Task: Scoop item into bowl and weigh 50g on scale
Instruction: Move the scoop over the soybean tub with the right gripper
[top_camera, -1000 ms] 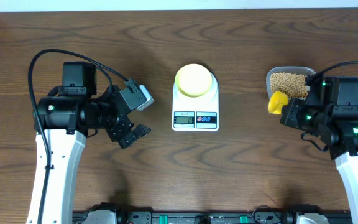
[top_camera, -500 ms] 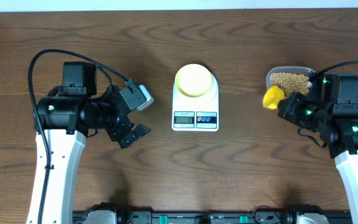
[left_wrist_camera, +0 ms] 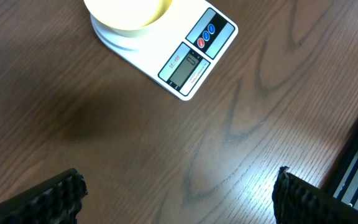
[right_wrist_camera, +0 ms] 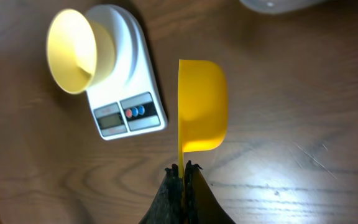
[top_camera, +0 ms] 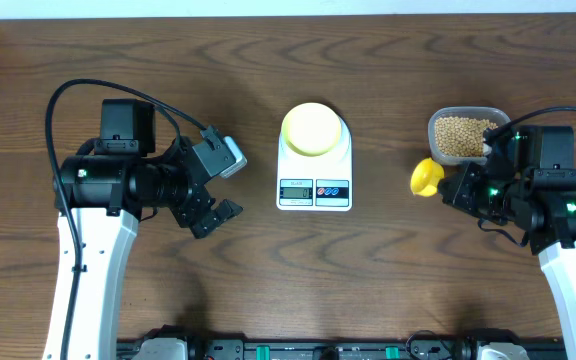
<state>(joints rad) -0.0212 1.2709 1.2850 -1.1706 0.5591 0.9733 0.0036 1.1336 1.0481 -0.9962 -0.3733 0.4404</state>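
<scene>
Sitting in the clear tub (top_camera: 446, 113) at the right rear of the table, the beans (top_camera: 460, 138) lie just beyond my right gripper (right_wrist_camera: 183, 175), which is pinched tight on the thin handle of the yellow spoon (top_camera: 426, 177). The spoon's long axis runs straight out from the fingers, its cup pointing left toward the scale (top_camera: 315, 192). I see no beans in it, though it looks rolled on edge, so I cannot be sure. The bowl (top_camera: 315, 128) sits on the scale, left of the cup and a little farther back, well apart from it. I judge the right arm the nearer one for the tub, the left for the bowl. My left gripper (top_camera: 228, 187) hangs with its jaws spread and empty, near the scale's other side.
</scene>
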